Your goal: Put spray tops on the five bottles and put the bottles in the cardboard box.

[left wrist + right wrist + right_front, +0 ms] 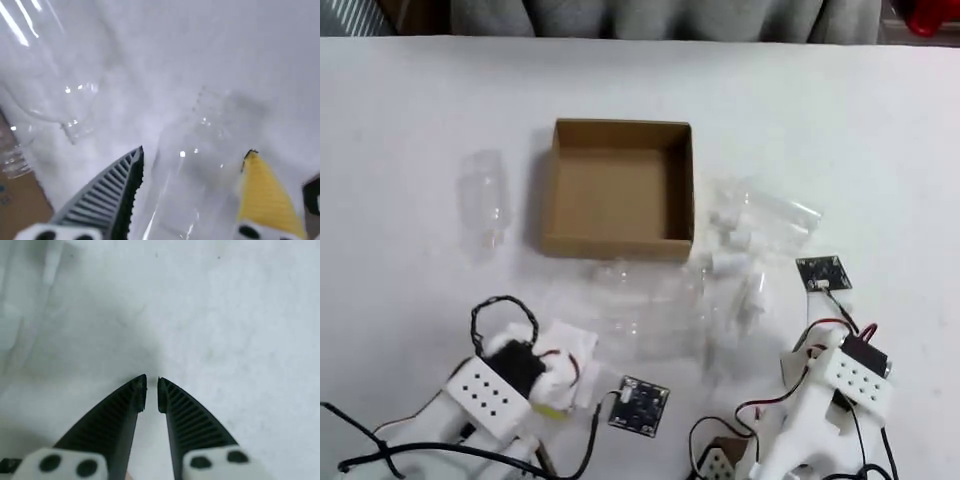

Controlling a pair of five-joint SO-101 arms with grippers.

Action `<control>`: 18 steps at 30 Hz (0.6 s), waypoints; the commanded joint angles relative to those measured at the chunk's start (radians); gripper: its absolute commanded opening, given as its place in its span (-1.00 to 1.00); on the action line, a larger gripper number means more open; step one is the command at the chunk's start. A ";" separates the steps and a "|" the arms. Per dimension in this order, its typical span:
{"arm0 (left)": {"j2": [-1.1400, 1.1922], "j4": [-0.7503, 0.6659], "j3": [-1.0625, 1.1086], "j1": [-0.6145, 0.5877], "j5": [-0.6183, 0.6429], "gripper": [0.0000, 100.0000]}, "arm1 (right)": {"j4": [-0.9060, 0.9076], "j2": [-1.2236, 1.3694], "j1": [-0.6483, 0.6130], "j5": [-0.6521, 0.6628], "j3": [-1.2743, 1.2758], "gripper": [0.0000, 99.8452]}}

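The left gripper (196,151) has its fingers spread wide on either side of a clear bottle (200,175), though I cannot tell whether they touch it. The right gripper (152,381) is nearly closed, with only a slit between the tips. It holds nothing and sits over the white table (240,315). The cardboard box (618,244) sits beyond the arms, with a second bottle (482,205) to its left and spray tops (732,240) to its right.

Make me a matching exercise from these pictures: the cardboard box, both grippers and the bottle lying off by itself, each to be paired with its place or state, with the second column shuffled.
Things:
1. cardboard box
2. left gripper
3. right gripper
4. lone bottle

Places or states:
A. shut, above bare table
B. lying on the table, left of the box in the high view
C. open around a clear bottle
D. no bottles inside yet

Pairs: 1-D, 2-C, 3-A, 4-B.
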 commanded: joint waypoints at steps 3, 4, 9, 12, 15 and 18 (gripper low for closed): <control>-0.010 -0.018 -0.005 -0.015 0.015 -0.49 | -0.012 -0.008 -0.004 -0.006 -0.005 -0.97; -0.010 -0.017 -0.003 -0.016 0.015 -0.49 | -0.012 -0.008 -0.004 -0.006 -0.005 -0.97; -0.010 -0.008 -0.002 -0.016 0.018 -0.53 | -0.012 -0.008 -0.002 -0.006 -0.005 -0.97; -0.010 -0.006 -0.002 -0.010 0.018 -0.64 | -0.012 -0.008 -0.002 -0.006 -0.003 -0.97; -0.010 -0.011 -0.003 -0.008 0.018 -0.78 | -0.012 -0.008 -0.002 -0.006 -0.003 -0.97; -0.012 -0.011 -0.008 -0.008 0.026 -0.96 | -0.012 -0.008 -0.002 -0.006 -0.003 -0.97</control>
